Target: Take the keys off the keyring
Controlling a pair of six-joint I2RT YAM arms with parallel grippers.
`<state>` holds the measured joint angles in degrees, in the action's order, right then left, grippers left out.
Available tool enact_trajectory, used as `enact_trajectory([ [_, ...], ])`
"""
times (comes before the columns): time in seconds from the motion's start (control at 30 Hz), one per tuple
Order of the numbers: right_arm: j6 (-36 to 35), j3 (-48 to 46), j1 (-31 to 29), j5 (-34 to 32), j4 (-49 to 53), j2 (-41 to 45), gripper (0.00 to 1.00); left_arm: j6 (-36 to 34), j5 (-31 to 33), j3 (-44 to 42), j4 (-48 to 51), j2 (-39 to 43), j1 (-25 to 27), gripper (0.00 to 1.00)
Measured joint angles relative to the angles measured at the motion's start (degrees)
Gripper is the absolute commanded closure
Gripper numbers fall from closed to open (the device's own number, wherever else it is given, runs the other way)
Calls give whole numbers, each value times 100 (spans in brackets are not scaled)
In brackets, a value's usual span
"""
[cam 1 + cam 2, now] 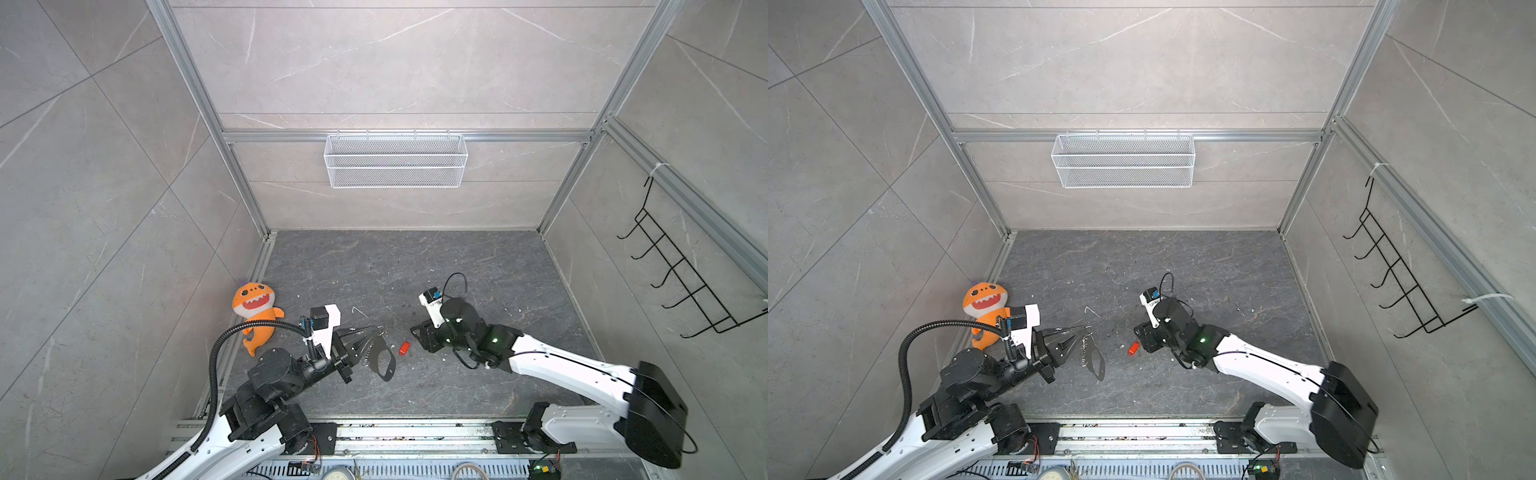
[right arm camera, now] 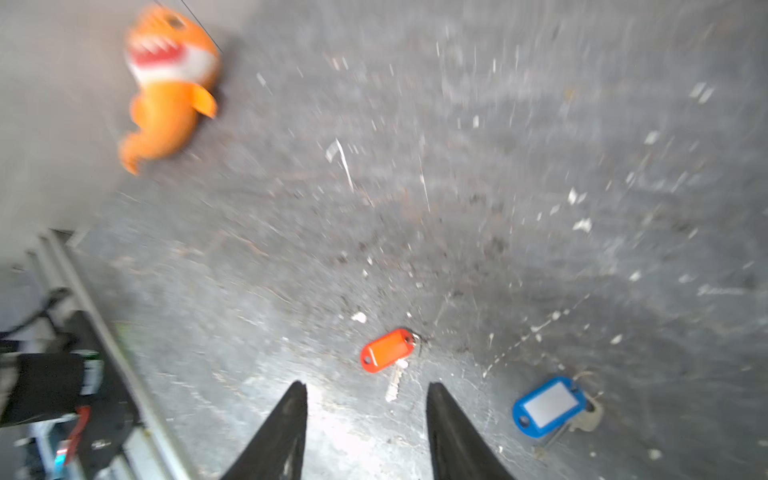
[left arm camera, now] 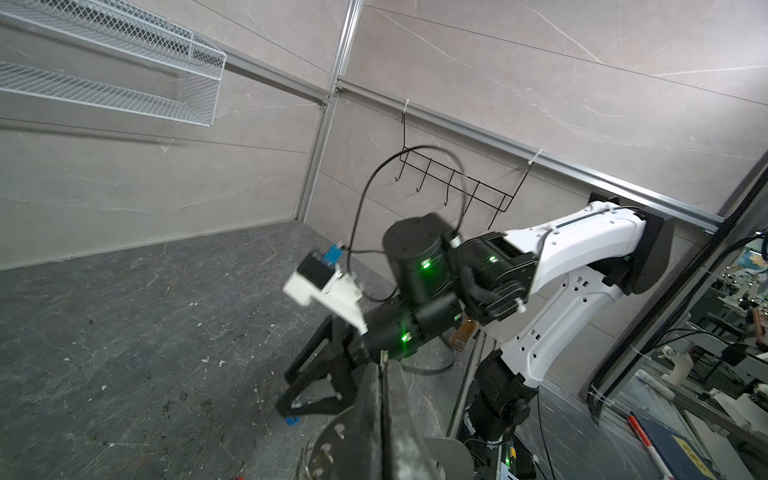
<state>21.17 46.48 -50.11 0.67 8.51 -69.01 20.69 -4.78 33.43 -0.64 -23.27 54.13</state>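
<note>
Nearby, keyring, red key, plush nr wall

White-shelled arms with black joints, green lights, ribbed black cable conduit, tapered black fingers.

The red-orange-tagged key lies flat on the dark desk, its small silver blade showing from under the tag. The blue-tagged key lies near it. Both are apart from the keyring, whose flat oval fob with a cutout dangles from the closed jaws of the left gripper
</note>
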Motion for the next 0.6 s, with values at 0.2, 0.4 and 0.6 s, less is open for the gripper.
enact_trajectory([
  [0.2, -280, 387, 4, 695, 72, 931, 49, 133, 195, 151, 332, -369, 0, 100],
  [0.4, -299, 595, -229, 1373, 4, 1104, 46, 236, 385, 223, 431, -507, 0, 100],
  [0.6, -479, 822, -1172, 1016, 20, 1064, 44, 306, 496, 236, 457, -645, 0, 100],
])
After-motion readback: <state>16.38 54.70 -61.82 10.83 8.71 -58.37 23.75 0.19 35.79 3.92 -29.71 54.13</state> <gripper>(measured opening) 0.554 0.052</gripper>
